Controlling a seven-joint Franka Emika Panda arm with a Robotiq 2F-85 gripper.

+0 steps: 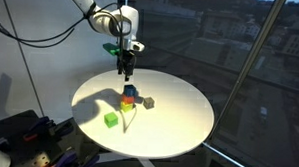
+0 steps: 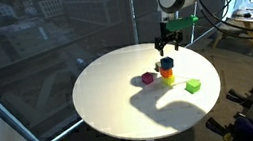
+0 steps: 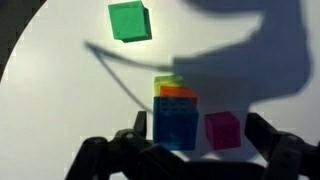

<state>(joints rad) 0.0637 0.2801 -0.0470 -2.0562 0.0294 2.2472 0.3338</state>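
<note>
A stack of blocks stands near the middle of the round white table (image 1: pixel 178 120), (image 2: pixel 111 103): a blue block (image 3: pixel 176 122) on top, then an orange one (image 3: pixel 177 92), then a yellow-green one (image 3: pixel 170 80). A magenta cube (image 3: pixel 223 130) sits on the table right beside the stack (image 1: pixel 129 95), (image 2: pixel 167 69). My gripper (image 3: pixel 200 122) hangs open above them, one finger outside the blue block and the other outside the magenta cube, with nothing held. Both exterior views show the gripper (image 1: pixel 126 65), (image 2: pixel 168 44) well above the stack.
A green cube (image 3: pixel 130 21), (image 1: pixel 110 119), (image 2: pixel 193 86) lies apart from the stack on the table. Glass walls (image 1: pixel 260 57) stand close behind the table. Dark equipment (image 1: pixel 27 139) sits low beside it, and a chair (image 2: pixel 247 27) stands behind the arm.
</note>
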